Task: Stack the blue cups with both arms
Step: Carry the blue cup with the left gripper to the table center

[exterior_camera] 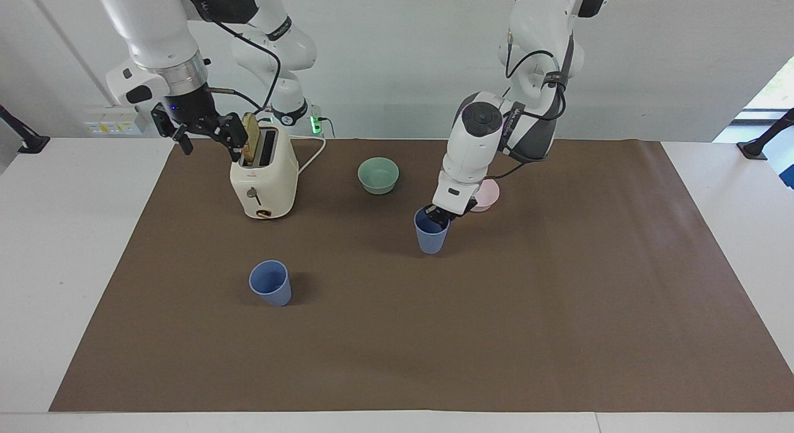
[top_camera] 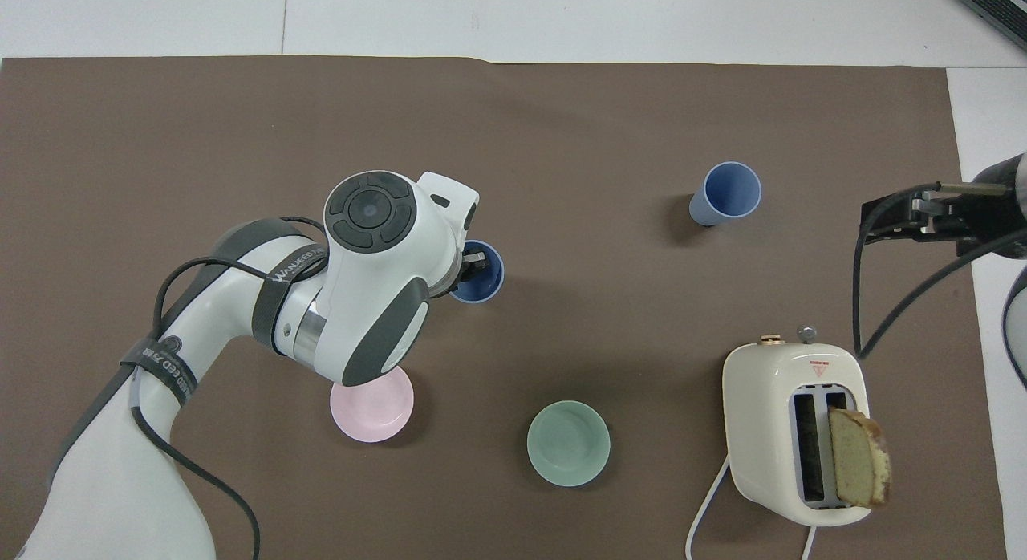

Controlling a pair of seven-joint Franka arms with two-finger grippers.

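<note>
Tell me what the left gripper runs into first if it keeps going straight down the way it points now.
The left gripper points steeply down at the rim of the blue cup it grips, one finger inside. Going on, it would carry the cup down with it, and the cup's base would probably meet the brown mat first; depth inside the cup is unclear.

A white table [exterior_camera: 74,247] under a brown mat [exterior_camera: 471,334] fronts a pale wall [exterior_camera: 397,61].

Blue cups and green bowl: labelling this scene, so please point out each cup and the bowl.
held blue cup [exterior_camera: 430,239]: facing view, outer wall below the rim.
free blue cup [exterior_camera: 273,289]: facing view, outer wall.
green bowl [top_camera: 568,443]: overhead view, inside bottom.
</note>
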